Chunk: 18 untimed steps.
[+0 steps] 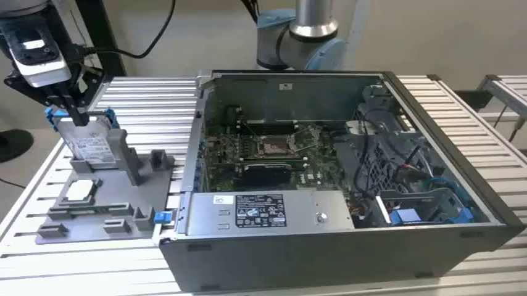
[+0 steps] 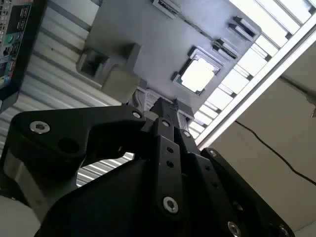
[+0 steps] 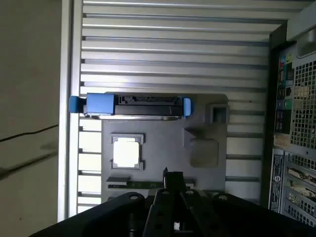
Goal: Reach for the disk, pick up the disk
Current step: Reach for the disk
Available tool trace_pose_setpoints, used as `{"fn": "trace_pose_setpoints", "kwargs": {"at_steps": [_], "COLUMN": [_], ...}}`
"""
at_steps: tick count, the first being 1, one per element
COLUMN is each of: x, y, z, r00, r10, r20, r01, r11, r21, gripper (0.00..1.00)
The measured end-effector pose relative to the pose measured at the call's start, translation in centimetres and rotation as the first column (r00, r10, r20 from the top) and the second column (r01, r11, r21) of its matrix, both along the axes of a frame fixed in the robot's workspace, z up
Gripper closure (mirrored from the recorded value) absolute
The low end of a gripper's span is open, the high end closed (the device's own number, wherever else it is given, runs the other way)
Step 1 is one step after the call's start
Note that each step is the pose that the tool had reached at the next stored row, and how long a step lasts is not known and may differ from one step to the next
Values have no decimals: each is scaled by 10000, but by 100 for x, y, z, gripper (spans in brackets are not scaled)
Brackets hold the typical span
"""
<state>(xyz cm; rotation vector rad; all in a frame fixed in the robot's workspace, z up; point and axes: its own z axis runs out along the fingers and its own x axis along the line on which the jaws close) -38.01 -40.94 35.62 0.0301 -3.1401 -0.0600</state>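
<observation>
The open case [image 1: 329,259] takes up most of my exterior view. The grey tray [image 1: 115,213] sits beside it on the exterior view's left, both on the slatted table [image 1: 140,92]. The disk [image 1: 92,145] stands on edge in a slot at the far end of that tray, with a blue rail at each end. The chip [image 1: 80,191] lies flat in its pocket, nearer the camera.

My worry is alignment. In the first wrist view the gripper [image 3: 173,177] hangs over the middle of the tray, apart from the disk, whose top edge is bare along its whole length. I judge that a descent off-line from here would put the fingers on the tray or the chip rather than astride the disk. A skewed bite on that thin edge (metal, likely slick) could tip the disk in its slot or let it slip. The case wall also stands near enough to matter for the arm.

The fingers look drawn together, with no gap between them that I can make out. They hold nothing and touch nothing.
</observation>
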Motion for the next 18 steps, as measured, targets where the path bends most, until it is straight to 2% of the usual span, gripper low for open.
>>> {"fn": "trace_pose_setpoints", "kwargs": {"at_steps": [14,16,18], "x": [0,-1,0], "y": [3,62,154], "z": [1,2,-1], "r00": [10000,10000,10000], "r10": [0,-3,0], "r20": [-2,-2,1], "r01": [0,3,0], "r11": [10000,10000,10000], "r21": [0,-1,0], "gripper": [100,100,100]}}
